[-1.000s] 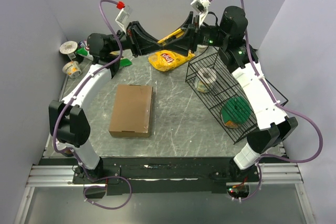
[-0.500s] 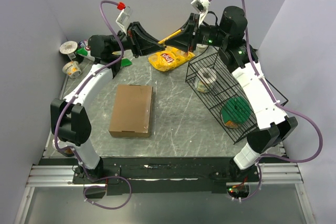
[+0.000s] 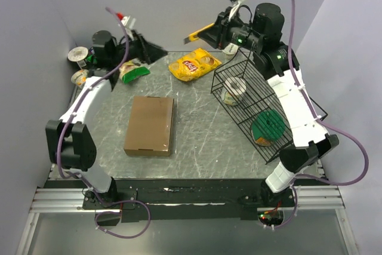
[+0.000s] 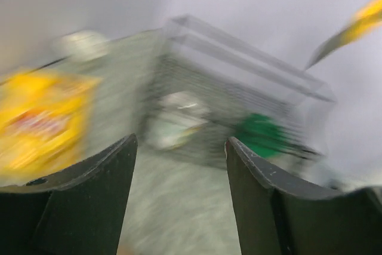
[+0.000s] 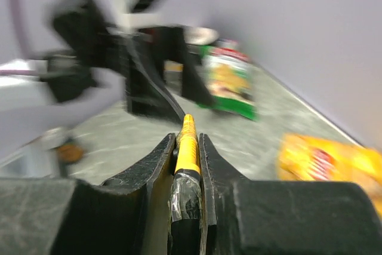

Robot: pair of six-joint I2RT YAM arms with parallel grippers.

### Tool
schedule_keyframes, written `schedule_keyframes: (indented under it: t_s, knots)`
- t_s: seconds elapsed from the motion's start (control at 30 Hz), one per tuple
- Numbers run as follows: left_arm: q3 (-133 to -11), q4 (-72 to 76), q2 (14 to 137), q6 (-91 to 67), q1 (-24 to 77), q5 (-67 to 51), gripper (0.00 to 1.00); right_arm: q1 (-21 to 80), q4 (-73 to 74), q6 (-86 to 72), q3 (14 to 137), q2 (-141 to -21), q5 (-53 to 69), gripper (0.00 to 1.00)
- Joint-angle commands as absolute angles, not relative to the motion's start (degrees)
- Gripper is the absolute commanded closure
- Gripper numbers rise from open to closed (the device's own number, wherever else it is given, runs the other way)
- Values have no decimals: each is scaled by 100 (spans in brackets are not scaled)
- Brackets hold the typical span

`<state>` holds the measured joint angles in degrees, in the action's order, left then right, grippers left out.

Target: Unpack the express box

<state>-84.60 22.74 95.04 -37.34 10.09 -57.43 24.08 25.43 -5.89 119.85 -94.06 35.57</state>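
My right gripper [image 5: 188, 140] pinches the yellow tool [image 5: 188, 125], my left gripper [image 4: 179, 150] is spread and empty, so I'd lower the tip gently onto the closed box [image 3: 150, 125] lid's edge.

Express box [image 3: 150, 125] — plain brown cardboard, closed, flat on table, left of centre

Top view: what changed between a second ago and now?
The left end effector let go of the yellow tool, opened and pulled back to the left. The right end effector closed on the tool and now holds it alone. The box, lid shut, and the chips bag stayed put.
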Motion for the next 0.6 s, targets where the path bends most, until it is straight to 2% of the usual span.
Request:
schedule_keyframes:
  t_s: [0.0,0.03,0.2,0.3,0.43,0.5,0.57]
  knots:
    - [-8158,-1181,8483,-320,738,-3589,37,2180,2944,-45,11393,-8922,2652,100]
    - [-7852,-1421,8177,562,738,-3342,38,2154,2970,165,11199,-8799,2863,100]
    - [-7015,-2600,7594,1959,729,-1585,45,1662,2383,-605,9757,-8403,3892,100]
    - [-6575,-3101,7392,2127,721,-856,63,1661,2409,-624,9537,-8438,4236,100]
    - [-5663,-3164,7286,2371,729,148,81,1837,2462,-404,9431,-8376,4008,100]
    - [-5415,-3216,7207,2460,721,202,89,1749,2312,-649,9290,-8358,4209,100]
    - [-5195,-3426,7172,2601,721,44,94,1732,2442,-1176,9255,-8385,3757,100]
